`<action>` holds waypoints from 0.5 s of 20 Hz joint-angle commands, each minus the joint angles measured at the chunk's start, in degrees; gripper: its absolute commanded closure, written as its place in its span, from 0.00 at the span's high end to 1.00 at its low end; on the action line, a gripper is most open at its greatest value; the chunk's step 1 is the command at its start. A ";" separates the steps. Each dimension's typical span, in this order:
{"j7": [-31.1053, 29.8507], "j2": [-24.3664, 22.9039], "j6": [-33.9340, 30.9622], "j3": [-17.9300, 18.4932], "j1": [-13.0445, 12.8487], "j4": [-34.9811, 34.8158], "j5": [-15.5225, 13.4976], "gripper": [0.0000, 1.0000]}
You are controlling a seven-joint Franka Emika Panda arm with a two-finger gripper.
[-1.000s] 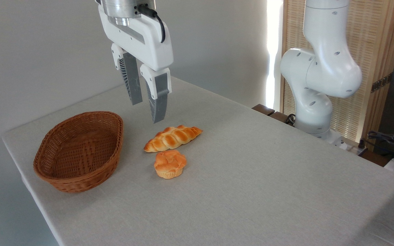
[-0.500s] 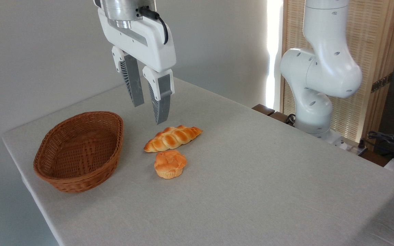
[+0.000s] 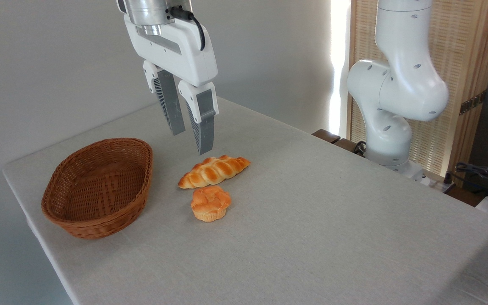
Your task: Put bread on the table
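Observation:
The bread (image 3: 213, 170), a golden braided loaf with tapered ends, lies on the table (image 3: 311, 220), which is covered in light grey-beige cloth. My gripper (image 3: 192, 143) hangs well above and behind the loaf's middle, pointing down. It is open, with a wide gap between the grey ribbed fingers (image 3: 204, 127), and nothing is held between them. It does not touch the loaf.
A round muffin-shaped orange bun (image 3: 210, 203) sits just in front of the loaf. A brown oval wicker basket (image 3: 98, 186) stands to the left with nothing in it. The arm's white base (image 3: 390, 106) rises at the table's far right edge.
The gripper has hardly moved. The loaf, bun and basket have not moved.

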 commanded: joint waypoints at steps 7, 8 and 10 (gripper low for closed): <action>-1.18 0.99 -1.14 -0.04 0.13 1.86 2.00 1.00; -1.18 0.99 -1.14 -0.03 0.13 1.95 2.00 1.00; -1.18 0.99 -1.14 0.05 0.13 1.86 2.00 1.00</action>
